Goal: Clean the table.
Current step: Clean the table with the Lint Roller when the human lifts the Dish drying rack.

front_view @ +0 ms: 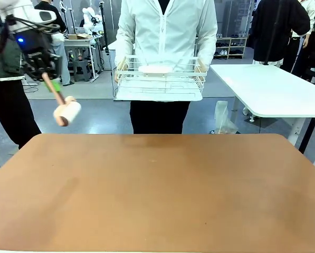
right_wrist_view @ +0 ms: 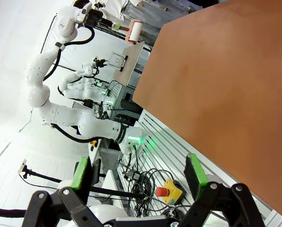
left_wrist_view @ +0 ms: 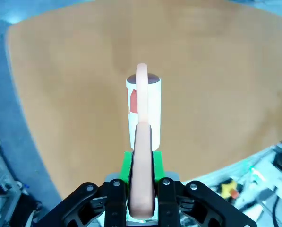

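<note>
The table (front_view: 157,190) is a wide reddish-brown top with rounded corners and a bare surface. My left gripper (front_view: 53,83) hangs above and beyond its far-left corner, shut on the pink handle of a lint roller (front_view: 67,112) whose white roll points down. Looking along my left gripper (left_wrist_view: 141,163), the lint roller (left_wrist_view: 143,109) juts out over the table (left_wrist_view: 216,71). My right gripper (right_wrist_view: 138,172) stands open with nothing between its green pads, off the edge of the table (right_wrist_view: 226,75).
A person (front_view: 165,31) stands at the far side holding a white wire basket (front_view: 160,79) with something pale in it. A white table (front_view: 273,89) stands at the back right. Cables and a red stop button (right_wrist_view: 163,191) lie below the right gripper.
</note>
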Controlling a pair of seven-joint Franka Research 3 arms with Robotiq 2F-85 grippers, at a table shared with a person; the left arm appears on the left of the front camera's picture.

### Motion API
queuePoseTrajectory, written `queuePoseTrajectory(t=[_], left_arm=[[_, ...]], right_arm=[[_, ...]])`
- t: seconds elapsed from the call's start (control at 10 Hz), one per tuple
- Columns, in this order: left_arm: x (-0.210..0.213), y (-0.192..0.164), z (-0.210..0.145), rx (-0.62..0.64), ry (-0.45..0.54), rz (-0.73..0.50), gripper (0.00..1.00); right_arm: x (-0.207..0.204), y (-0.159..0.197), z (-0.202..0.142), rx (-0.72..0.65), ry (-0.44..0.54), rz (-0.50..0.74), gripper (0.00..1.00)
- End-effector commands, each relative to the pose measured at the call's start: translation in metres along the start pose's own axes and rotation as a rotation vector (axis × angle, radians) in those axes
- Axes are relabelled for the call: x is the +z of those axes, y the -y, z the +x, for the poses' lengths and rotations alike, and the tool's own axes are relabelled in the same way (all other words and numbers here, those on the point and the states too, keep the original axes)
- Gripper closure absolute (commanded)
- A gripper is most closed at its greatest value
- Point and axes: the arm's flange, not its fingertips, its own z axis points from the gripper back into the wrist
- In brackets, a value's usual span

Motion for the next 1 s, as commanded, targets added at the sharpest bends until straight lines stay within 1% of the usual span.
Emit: queuePoseTrajectory(t=[0.0,0.1,0.2,0.3,0.4,0.9], left_arm=[[-0.008,-0.025,-0.014,0.105,0.053,0.047,0.79],[-0.01,-0.026,-0.023,0.098,0.059,0.032,0.79],[-0.013,-0.023,-0.024,0.1,0.064,0.031,0.79],[-0.025,-0.017,-0.023,0.119,0.1,0.073,0.79],[-0.004,-0.039,-0.012,0.077,0.034,0.045,0.79],[-0.004,-0.039,-0.012,0.077,0.034,0.045,0.79]], right_arm=[[0.0,-0.003,0.0,0.014,0.003,0.007,0.0],[0.0,-0.003,0.0,0.014,0.003,0.007,0.0],[0.0,-0.003,0.0,0.014,0.003,0.007,0.0],[0.0,-0.003,0.0,0.014,0.003,0.007,0.0],[0.0,-0.003,0.0,0.014,0.003,0.007,0.0],[0.0,-0.003,0.0,0.014,0.003,0.007,0.0]])
